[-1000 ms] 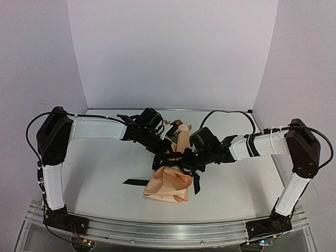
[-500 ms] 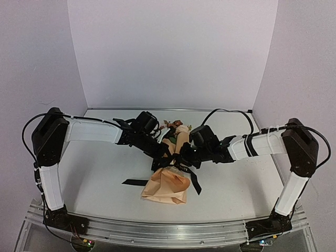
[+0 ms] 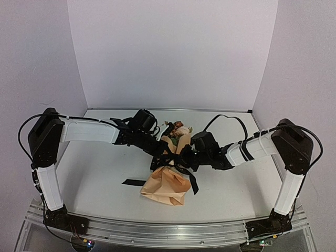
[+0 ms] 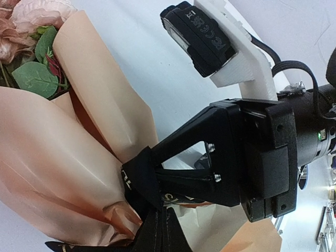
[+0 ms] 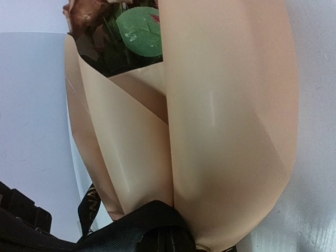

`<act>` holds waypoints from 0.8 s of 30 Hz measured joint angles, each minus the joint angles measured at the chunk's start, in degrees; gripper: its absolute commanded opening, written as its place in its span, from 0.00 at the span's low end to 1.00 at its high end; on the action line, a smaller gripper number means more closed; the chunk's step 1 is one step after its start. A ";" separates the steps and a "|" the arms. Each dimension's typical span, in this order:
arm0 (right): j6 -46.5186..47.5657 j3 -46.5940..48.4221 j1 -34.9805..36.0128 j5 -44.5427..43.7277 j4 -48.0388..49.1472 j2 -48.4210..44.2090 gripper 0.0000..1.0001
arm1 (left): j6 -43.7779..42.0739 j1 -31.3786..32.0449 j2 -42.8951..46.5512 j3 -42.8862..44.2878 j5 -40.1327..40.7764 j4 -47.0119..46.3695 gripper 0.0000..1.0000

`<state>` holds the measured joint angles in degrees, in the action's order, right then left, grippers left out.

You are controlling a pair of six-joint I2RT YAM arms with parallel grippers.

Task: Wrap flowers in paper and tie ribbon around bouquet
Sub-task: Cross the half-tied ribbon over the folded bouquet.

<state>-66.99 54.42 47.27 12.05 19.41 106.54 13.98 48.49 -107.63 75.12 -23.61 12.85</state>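
1. The bouquet (image 3: pixel 173 163) lies on the white table (image 3: pixel 100 173), in the middle of the top view and a little low.
2. Its paper (image 3: pixel 164 188) is tan-peach. The paper spreads wide at the end near the bottom of the frame.
3. The flowers (image 3: pixel 178 127) peek out at the other end, higher in the frame. They are pink and brown, with a green leaf (image 5: pixel 139 29).
4. The black ribbon (image 3: pixel 192 181) goes round the thin middle of the paper. One tail lies flat on the table at the left. One tail hangs down at the right.
5. The left gripper (image 3: pixel 164 157) comes in from the upper left. It is closed tight, right at the ribbon. I cannot tell if it holds anything.
6. The right gripper (image 4: pixel 147 163) comes in from the right. Its tips are closed and pinch the ribbon.
7. The two grippers are just beside each other at the tied spot.
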 measured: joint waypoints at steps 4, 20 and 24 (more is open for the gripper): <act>-0.66 -0.66 0.00 0.06 3.41 0.29 0.01 | 0.00 0.00 0.00 -1.00 -1.38 -1.21 0.00; 0.39 -2.08 0.02 3.64 14.06 2.94 0.04 | -0.91 0.00 0.74 -5.06 -6.39 -5.28 0.01; 1.17 -3.28 0.10 5.40 16.93 3.32 0.05 | -1.01 0.00 0.74 -5.12 -6.09 -5.32 0.00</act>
<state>-65.82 51.15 47.37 17.46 36.34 109.86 12.97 48.49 -106.89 70.00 -29.70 7.54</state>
